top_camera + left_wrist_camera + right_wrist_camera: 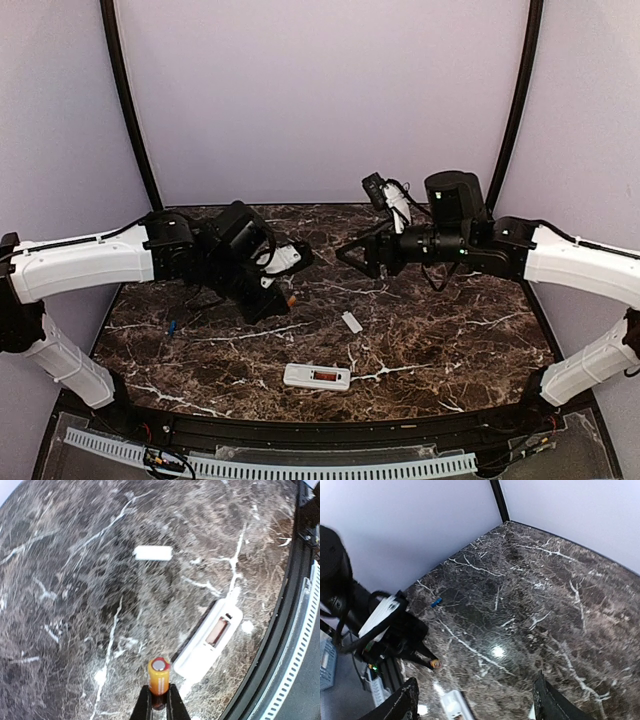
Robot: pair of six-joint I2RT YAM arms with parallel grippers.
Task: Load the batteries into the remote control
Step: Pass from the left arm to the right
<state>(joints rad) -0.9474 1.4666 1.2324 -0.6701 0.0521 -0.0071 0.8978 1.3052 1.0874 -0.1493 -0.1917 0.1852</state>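
Jaws of the left gripper (159,702) pinch the orange battery (159,676). Your remote (207,641) lies just ahead-right of it, recess up, long axis slanting away. Right gripper (476,702) hangs spread and empty, farther off. Blue battery (173,325) lies far left.

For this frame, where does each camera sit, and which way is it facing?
Top external: above and behind the bases, looking down on the table; left arm and right arm show.
Left wrist: on the left arm, looking down past the left end effector, shut on the orange battery, toward the remote control.
Right wrist: raised, facing across the table toward the left arm; open right end effector shows.
Shared: all three show the orange battery.
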